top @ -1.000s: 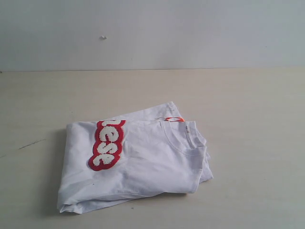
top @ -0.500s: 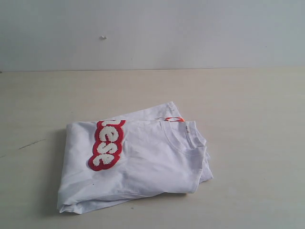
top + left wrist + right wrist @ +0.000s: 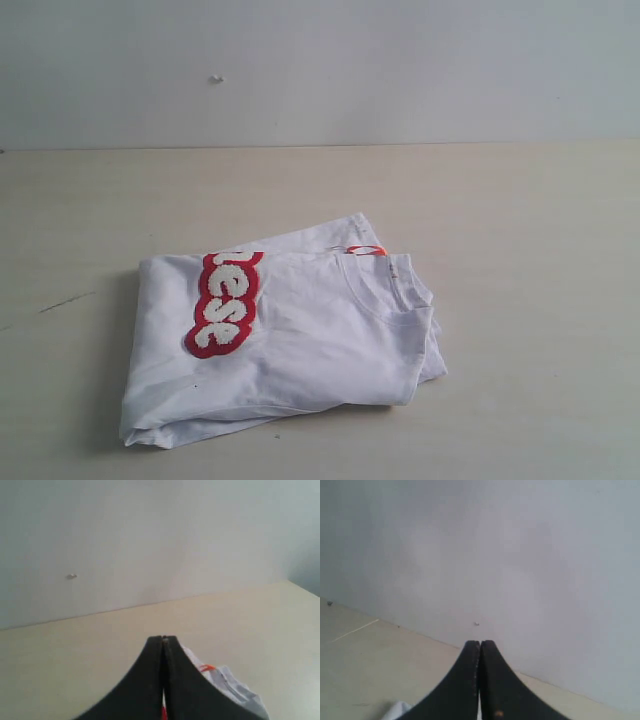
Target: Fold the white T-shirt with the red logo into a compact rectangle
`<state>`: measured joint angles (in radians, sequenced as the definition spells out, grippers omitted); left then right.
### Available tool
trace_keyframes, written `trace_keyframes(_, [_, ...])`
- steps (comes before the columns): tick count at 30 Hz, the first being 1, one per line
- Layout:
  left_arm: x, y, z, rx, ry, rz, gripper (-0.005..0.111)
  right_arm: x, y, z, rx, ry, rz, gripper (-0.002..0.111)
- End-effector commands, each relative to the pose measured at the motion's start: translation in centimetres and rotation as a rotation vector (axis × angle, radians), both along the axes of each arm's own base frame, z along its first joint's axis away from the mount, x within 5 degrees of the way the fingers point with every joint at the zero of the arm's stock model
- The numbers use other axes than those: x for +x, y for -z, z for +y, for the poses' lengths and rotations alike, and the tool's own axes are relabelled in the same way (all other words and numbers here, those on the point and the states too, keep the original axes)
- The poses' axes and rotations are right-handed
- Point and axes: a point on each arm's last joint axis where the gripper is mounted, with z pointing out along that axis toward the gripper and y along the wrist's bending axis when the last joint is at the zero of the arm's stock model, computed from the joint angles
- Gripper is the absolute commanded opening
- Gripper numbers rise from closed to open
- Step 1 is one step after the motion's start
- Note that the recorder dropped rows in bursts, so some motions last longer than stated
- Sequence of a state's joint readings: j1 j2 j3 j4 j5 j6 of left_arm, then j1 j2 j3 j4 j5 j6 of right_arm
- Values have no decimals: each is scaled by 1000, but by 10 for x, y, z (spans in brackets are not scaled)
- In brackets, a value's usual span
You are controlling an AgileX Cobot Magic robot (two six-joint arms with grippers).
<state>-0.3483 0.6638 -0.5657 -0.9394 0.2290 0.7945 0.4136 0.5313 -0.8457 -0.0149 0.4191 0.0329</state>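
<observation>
Only the exterior view shows the whole shirt [image 3: 300, 345], folded, logo [image 3: 225, 303] up, mid-bench [image 3: 520, 210], well off the wall-side edge; wrist views show left fingers [image 3: 145, 685] and right fingers [image 3: 465, 682] clenched, empty.

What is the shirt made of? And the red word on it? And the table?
White T-shirt: soft matte cloth, likely cotton; it creases. Red logo: fuzzy, towel-like letters, raised patch. Table: smooth pale surface, faintly grained, perhaps wood or laminate.
</observation>
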Motion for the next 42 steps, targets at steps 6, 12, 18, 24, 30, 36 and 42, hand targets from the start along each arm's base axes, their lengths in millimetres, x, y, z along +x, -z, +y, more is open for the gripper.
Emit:
trace_keyframes(6, [-7,4,-5,-14,68,32,0,-33,7,-14,70,-1,-194,0])
trace_keyframes(12, [30,64,-41,104,257,437,0,-32,8,-14,64,-1,-179,0])
trace_keyframes(18, [43,137,-91,380,381,649,0,-31,9,-13,59,-1,-170,0])
trace_keyframes(24, [50,195,-111,528,359,776,0,-31,10,-13,56,-1,-162,0])
trace_keyframes(30, [78,216,-108,552,232,747,0,-31,11,-13,45,0,-153,0])
trace_keyframes(36, [110,210,-98,495,135,734,0,-31,12,-13,41,1,-148,0])
trace_keyframes(42, [125,212,-115,489,187,753,0,-31,12,-13,37,1,-142,0])
